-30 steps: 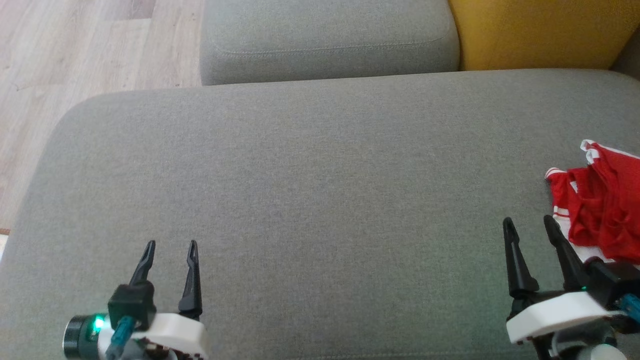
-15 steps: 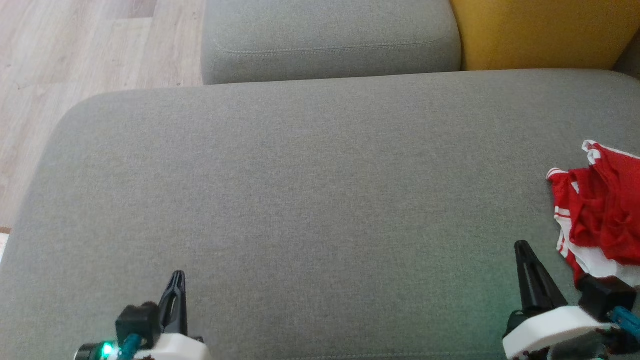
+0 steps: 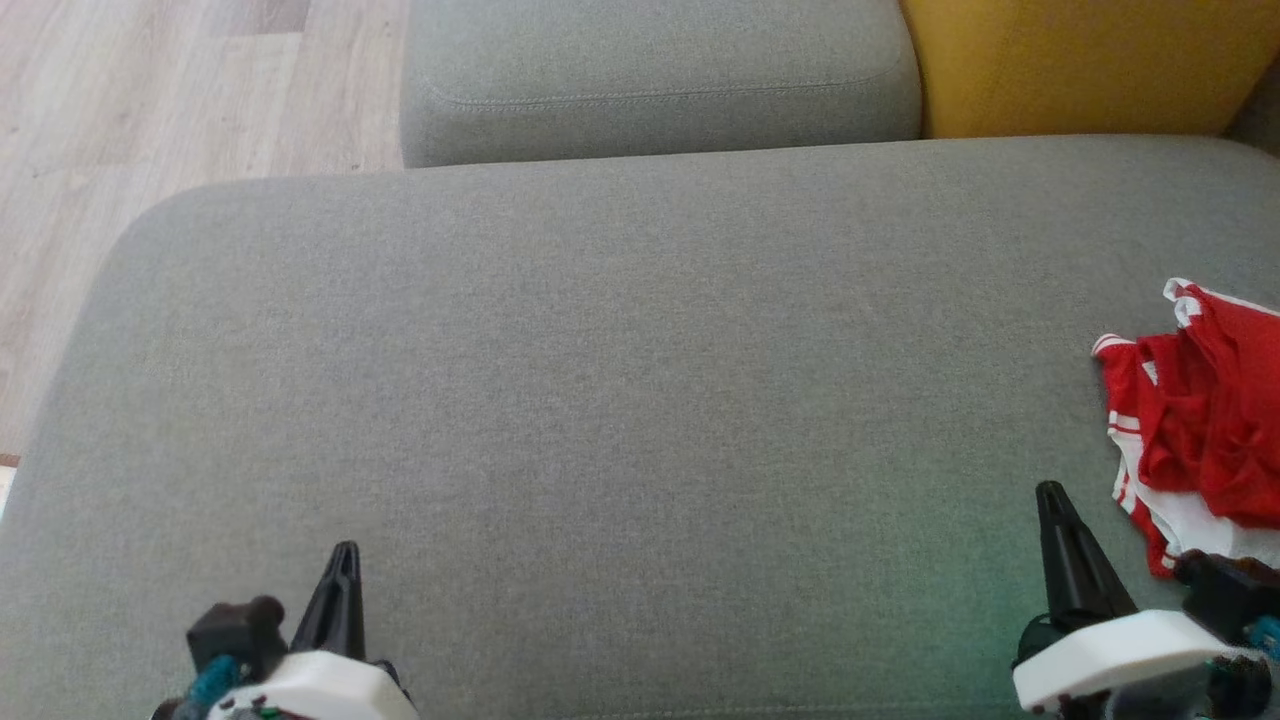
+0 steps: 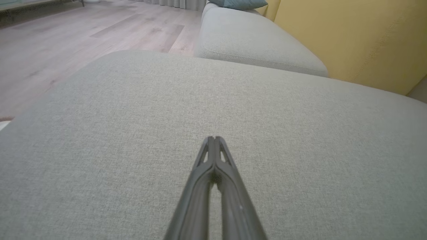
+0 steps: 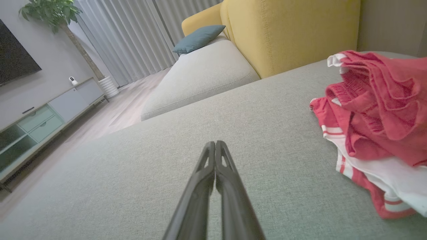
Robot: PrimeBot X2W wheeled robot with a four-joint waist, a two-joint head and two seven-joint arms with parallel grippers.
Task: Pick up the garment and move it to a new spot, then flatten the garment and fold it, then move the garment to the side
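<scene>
**Garment [image 3: 1200,430] lies free on the right**

Your left tool [image 3: 345,552] and right tool [image 3: 1050,492] are both pinched closed and empty, low over the grey sofa cushion [image 3: 620,400]. The red-and-white garment sits crumpled on that cushion, just beside your right tool.

A: Entry one, the big seat [image 3: 600,400]. What is on it?
B: The garment [image 3: 1200,420], bunched at the right edge. The left gripper [image 3: 343,556] is over the front left. The right gripper [image 3: 1050,495] is over the front right, just left of the garment and not touching it.
A: Behind the seat?
B: A smaller cushion [image 3: 650,80], against its back edge, with a pillow [image 5: 198,38] on the far end. The sofa back [image 3: 1080,65] stands to the cushion's right.
A: To the left?
B: The floor [image 3: 180,100]. Across it is a cabinet [image 5: 50,113] along the wall, with a plant [image 5: 50,13] between the cabinet and the curtains [image 5: 133,33].
</scene>
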